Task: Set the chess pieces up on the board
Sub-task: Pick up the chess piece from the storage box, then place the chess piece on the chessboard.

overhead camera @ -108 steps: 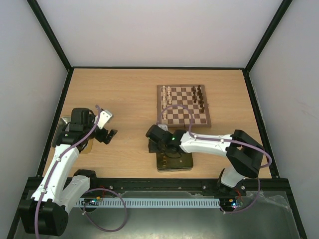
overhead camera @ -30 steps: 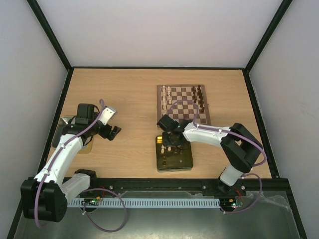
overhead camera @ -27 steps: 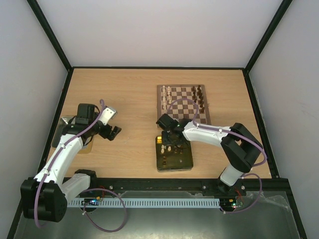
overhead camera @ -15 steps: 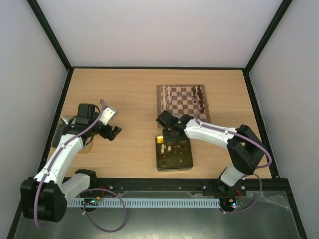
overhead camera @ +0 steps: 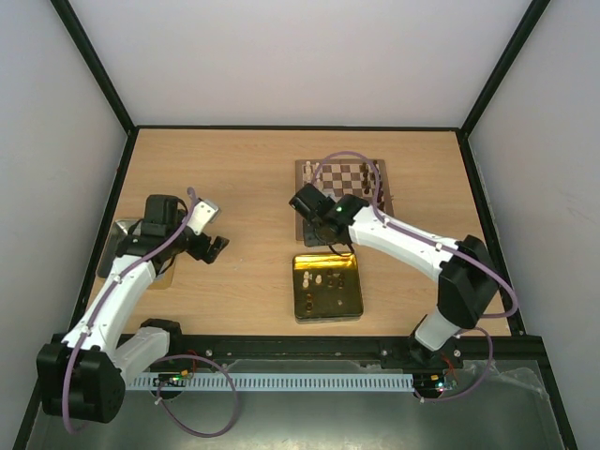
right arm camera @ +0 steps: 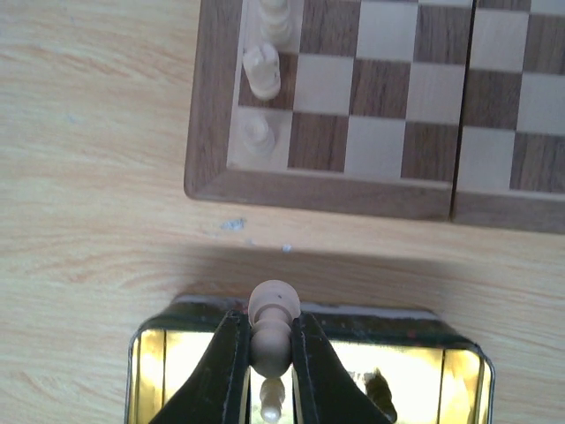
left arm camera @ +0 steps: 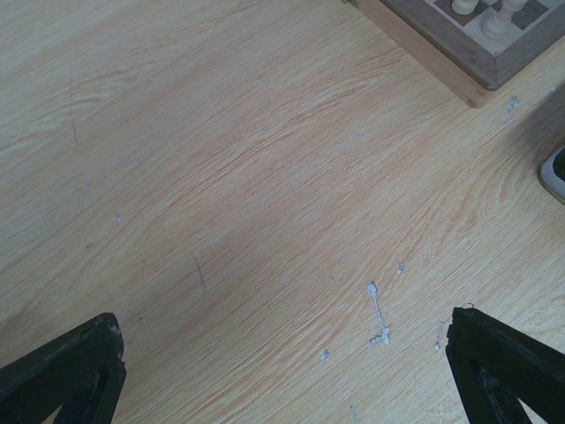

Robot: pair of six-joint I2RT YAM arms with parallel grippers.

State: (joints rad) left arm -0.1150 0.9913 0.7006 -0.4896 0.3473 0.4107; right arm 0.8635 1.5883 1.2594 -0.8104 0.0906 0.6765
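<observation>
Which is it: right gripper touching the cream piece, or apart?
Touching. The right wrist view shows the right gripper clamping the cream piece on both sides, with no gap.

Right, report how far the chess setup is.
Done: cream pieces line one side of the board, dark pieces the opposite side. In hand: the right pincer grips a cream piece in the air near the board's corner. Left: a few loose pieces lie in the gold tin. The left pincer hangs open.

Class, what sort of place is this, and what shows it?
Probably a robotics lab cell: left arm and right arm at a table, plain white walls, a board to set up.
</observation>
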